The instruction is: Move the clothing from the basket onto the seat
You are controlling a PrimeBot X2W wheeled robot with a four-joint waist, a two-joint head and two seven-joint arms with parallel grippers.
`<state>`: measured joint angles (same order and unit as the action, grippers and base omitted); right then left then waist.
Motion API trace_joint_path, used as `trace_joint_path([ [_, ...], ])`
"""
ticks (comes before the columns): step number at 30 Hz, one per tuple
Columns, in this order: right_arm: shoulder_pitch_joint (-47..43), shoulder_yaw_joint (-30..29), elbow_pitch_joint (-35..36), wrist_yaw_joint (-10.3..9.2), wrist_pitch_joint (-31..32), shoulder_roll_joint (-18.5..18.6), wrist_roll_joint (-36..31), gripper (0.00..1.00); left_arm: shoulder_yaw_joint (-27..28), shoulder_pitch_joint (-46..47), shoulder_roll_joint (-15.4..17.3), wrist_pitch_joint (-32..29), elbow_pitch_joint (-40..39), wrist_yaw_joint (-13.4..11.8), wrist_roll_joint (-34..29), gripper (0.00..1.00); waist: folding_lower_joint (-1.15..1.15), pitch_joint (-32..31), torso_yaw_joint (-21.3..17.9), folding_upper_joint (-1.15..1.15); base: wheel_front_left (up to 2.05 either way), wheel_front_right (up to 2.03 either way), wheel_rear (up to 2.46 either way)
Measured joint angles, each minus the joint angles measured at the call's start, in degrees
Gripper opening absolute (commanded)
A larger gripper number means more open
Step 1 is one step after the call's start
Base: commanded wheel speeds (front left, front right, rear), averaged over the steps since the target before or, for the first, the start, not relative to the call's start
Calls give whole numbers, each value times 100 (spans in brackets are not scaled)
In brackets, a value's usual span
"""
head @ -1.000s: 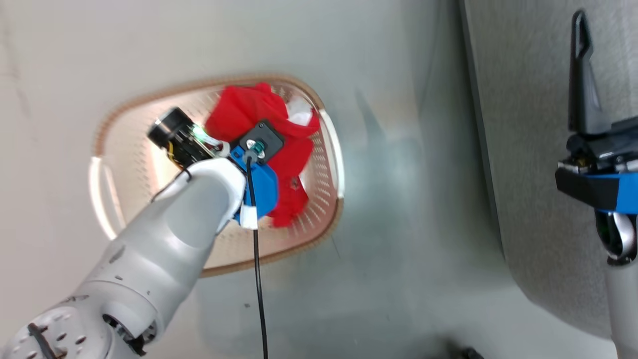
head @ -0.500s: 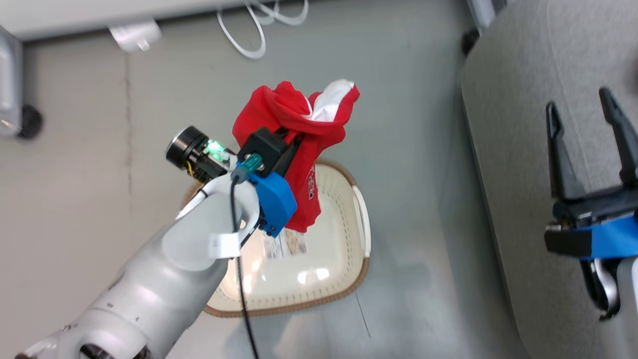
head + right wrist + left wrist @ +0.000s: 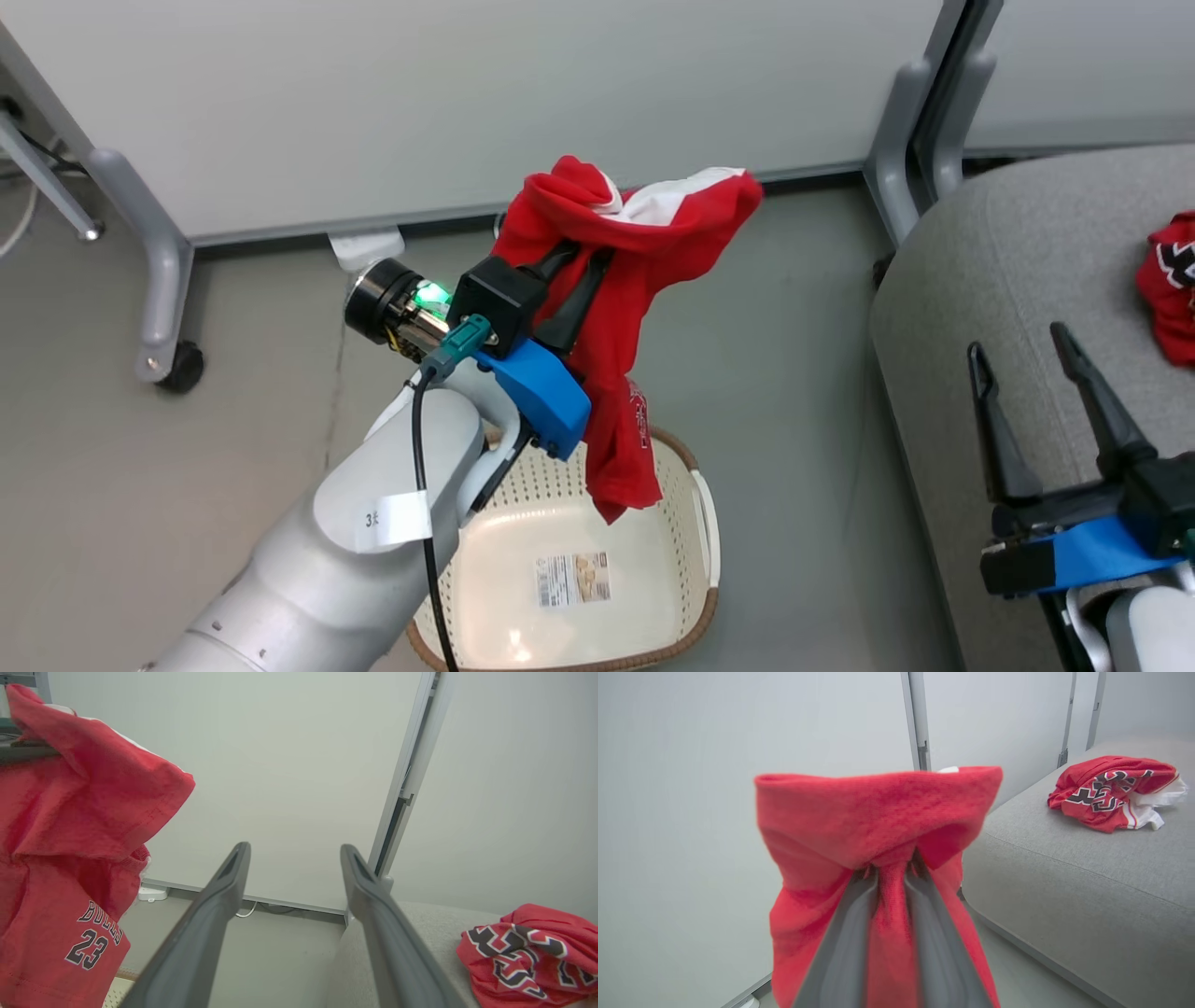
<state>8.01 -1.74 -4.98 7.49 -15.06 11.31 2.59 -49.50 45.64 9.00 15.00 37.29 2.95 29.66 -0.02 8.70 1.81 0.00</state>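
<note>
One jersey [image 3: 1167, 280] lies on the seat [image 3: 1008, 243]. The left gripper [image 3: 583, 266] clenches the second garment [image 3: 653, 233], well short of the seat; the right gripper [image 3: 1018, 341] gapes empty.

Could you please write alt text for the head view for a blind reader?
The left gripper holds a red garment up above the cream basket; the open right gripper hovers over the grey seat, where a second red garment lies.

- The grey floor [image 3: 803, 373] carries the basket [image 3: 653, 569], which stands near the seat [image 3: 990, 271]. A wheeled partition leg [image 3: 159, 271] stands well off to the left.
- On the seat's top lies one crumpled red jersey [image 3: 1167, 299].
</note>
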Motion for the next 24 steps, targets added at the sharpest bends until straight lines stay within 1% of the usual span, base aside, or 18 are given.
trace_joint_path([
  [6,-313,86,-64,0,0,-82,11,100,170,-156,-129,5,-278,62,-68,0,0,-530,73,0,0,0,0],
  [10,-410,154,-74,0,0,-145,16,100,209,-166,-171,5,-345,97,-96,0,0,-703,110,0,0,0,0],
  [19,-483,361,-96,0,0,-194,76,100,221,-209,-172,7,-359,121,-144,0,1,-787,140,0,0,0,0],
  [24,-473,740,-131,0,0,-192,134,100,215,-205,-204,5,-361,140,-162,0,1,-736,183,0,0,0,0],
])
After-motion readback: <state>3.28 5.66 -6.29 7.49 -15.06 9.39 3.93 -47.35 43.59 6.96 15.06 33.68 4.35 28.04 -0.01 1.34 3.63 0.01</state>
